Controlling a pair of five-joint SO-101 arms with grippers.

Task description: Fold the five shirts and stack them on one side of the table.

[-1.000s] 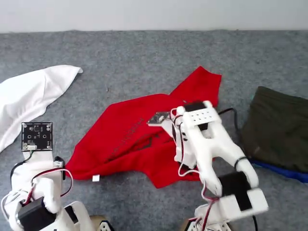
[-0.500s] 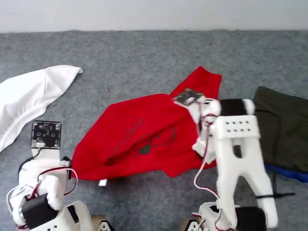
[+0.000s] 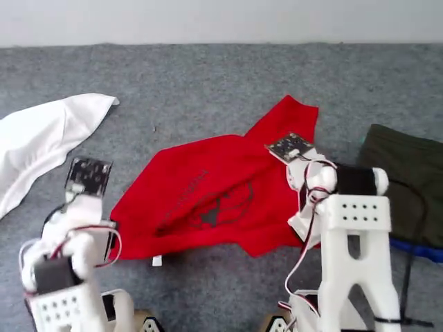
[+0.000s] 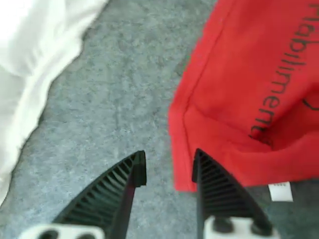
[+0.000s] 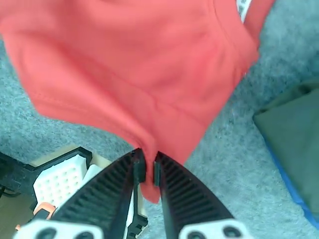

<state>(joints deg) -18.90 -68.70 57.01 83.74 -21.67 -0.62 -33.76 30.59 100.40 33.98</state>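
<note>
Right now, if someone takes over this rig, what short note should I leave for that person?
Right gripper: shut on a fold of the red shirt.
Left gripper: open, over that shirt's near corner, above the grey table.
White shirt: spread loose at the left.
Dark green shirt: on a blue one at the right edge, seemingly the stack so far.
Left: fold red and white, add them.

- The left arm (image 3: 69,249) sits in the lower left of the high view, bent up and forward.
- The left gripper (image 4: 167,169) points down with its 2 fingers apart.
- The right arm (image 3: 356,214) stands tall in the lower right.
- The right gripper (image 5: 147,169) pinches the red shirt (image 5: 139,64) tight.
</note>
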